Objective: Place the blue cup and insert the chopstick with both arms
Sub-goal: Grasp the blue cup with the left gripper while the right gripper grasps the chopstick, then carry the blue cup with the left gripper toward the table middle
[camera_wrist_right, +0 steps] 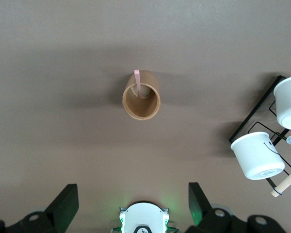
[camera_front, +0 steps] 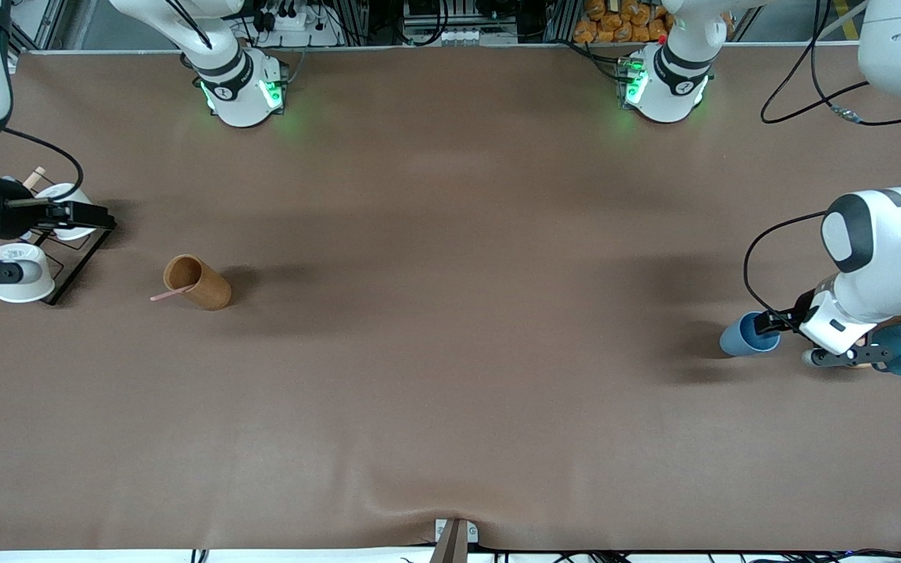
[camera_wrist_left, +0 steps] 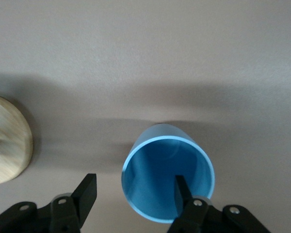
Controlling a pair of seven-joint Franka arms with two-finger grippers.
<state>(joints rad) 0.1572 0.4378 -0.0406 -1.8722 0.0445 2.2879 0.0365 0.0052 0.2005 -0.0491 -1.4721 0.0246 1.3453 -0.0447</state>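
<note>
Blue cup (camera_front: 741, 336) at left arm's end of counter (camera_front: 450, 352); left gripper (camera_wrist_left: 136, 191) fingers straddle its rim, one inside, not clamped. Right gripper (camera_wrist_right: 133, 201) fingers wide open, empty, above brown cup (camera_wrist_right: 141, 102) holding chopstick (camera_wrist_right: 137, 81).

Left pincer (camera_wrist_left: 134, 192) half-closed; right pincer (camera_wrist_right: 133, 199) spread wide.

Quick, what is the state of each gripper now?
Left gripper: open, one finger inside the blue cup, one outside, not clamped.
Right gripper: open, holding nothing.
</note>
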